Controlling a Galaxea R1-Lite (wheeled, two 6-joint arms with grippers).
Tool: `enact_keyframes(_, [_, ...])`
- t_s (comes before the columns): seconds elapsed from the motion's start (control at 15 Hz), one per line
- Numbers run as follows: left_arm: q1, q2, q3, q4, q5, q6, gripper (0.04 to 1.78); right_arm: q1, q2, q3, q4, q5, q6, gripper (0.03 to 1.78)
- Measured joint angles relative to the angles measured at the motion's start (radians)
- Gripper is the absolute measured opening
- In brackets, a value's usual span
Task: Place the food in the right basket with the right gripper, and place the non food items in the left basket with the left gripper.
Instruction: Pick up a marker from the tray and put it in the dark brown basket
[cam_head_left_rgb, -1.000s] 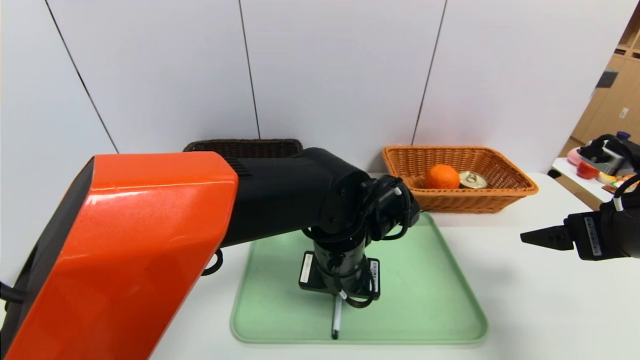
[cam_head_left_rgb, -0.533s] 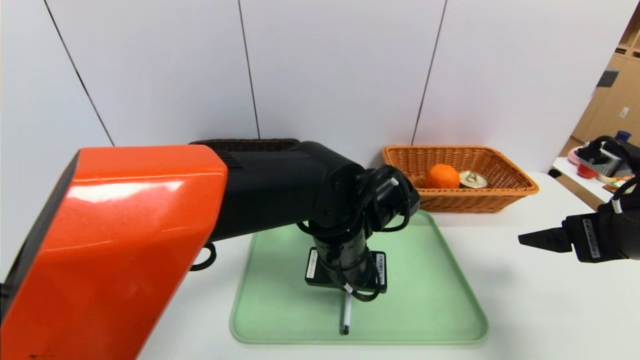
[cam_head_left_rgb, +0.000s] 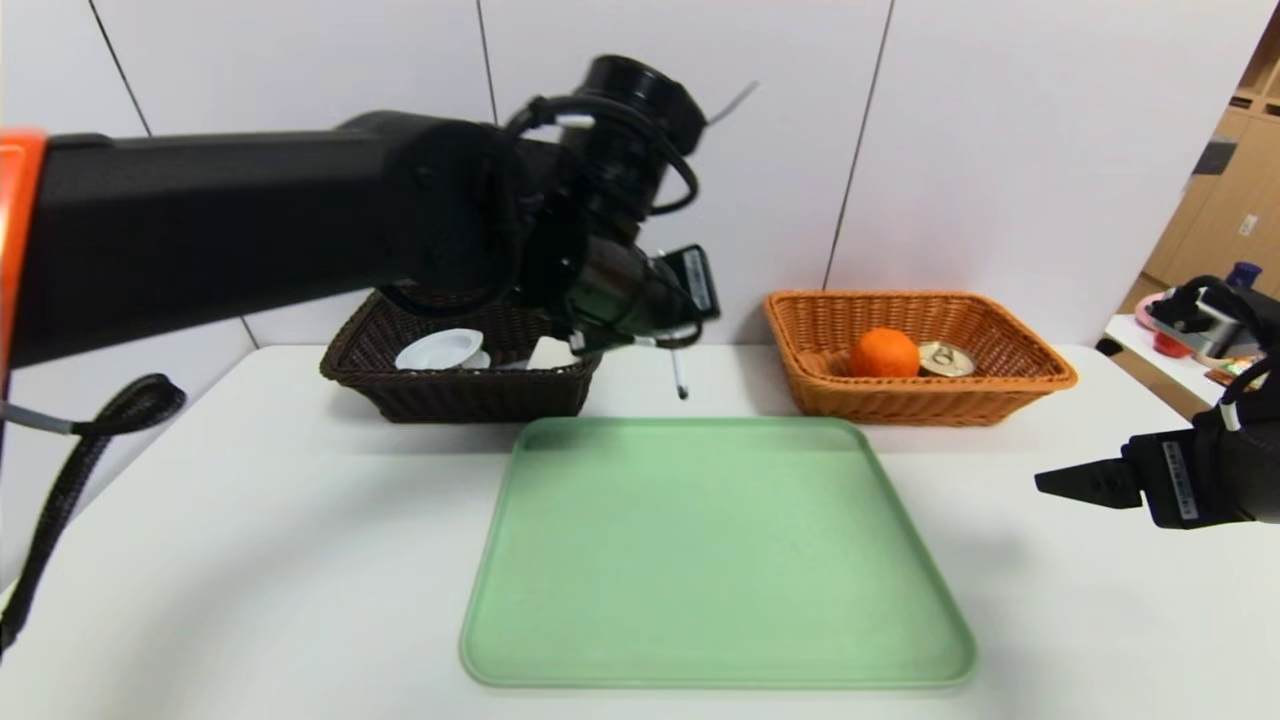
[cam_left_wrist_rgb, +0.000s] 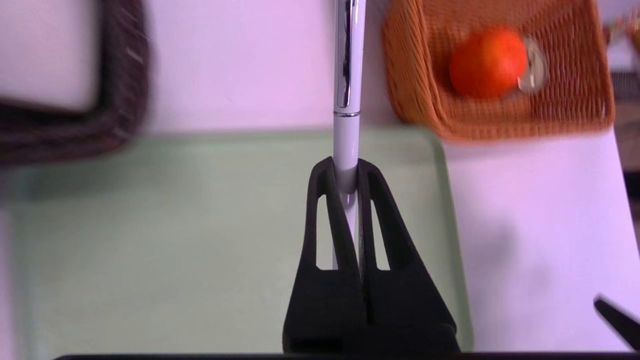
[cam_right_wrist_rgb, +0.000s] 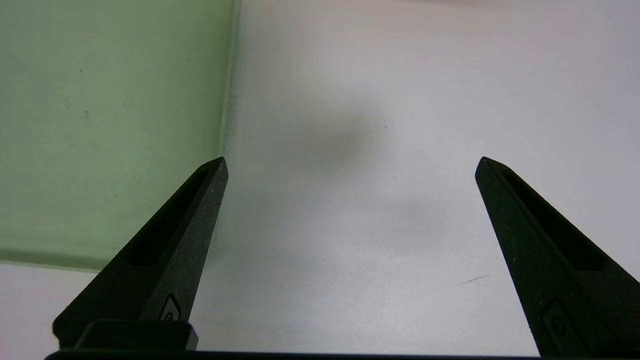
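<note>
On the left side of the white table (cam_head_left_rgb: 250, 520) stands the dark brown woven basket (cam_head_left_rgb: 440, 385), and inside it lie a white round lid-like piece (cam_head_left_rgb: 440, 349) and another white thing that I cannot identify. Just to the right of this basket, raised above the table, hangs the left gripper (cam_left_wrist_rgb: 345, 177), its jaws pressed together on the lower part of a slim white pen with a silver clip (cam_left_wrist_rgb: 346, 100), which points down toward the gap between the two baskets. In the middle lies the flat pale green plastic tray (cam_head_left_rgb: 715, 560). Behind its right corner sits the light orange wicker basket (cam_head_left_rgb: 1010, 385), holding a round orange fruit (cam_head_left_rgb: 884, 353) and a small metal can (cam_head_left_rgb: 945, 359) that touch each other. At the far right the right gripper (cam_right_wrist_rgb: 350, 167) hovers low over the table, beside the tray edge, with its jaws spread wide and holding nothing.
</note>
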Motion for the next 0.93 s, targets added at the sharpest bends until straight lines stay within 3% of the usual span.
enact_keyframes(0.4, [0.33, -0.04, 0.024, -0.042, 0.047, 0.17, 0.06, 0.0, 0.016, -0.003, 0.0, -0.001, 0.0, 1.71])
enact_keyframes(0.93, [0.451, 0.029, 0.031, -0.09, 0.034, 0.227, 0.06, 0.001, 0.023, -0.005, 0.0, -0.003, 0.002, 1.71])
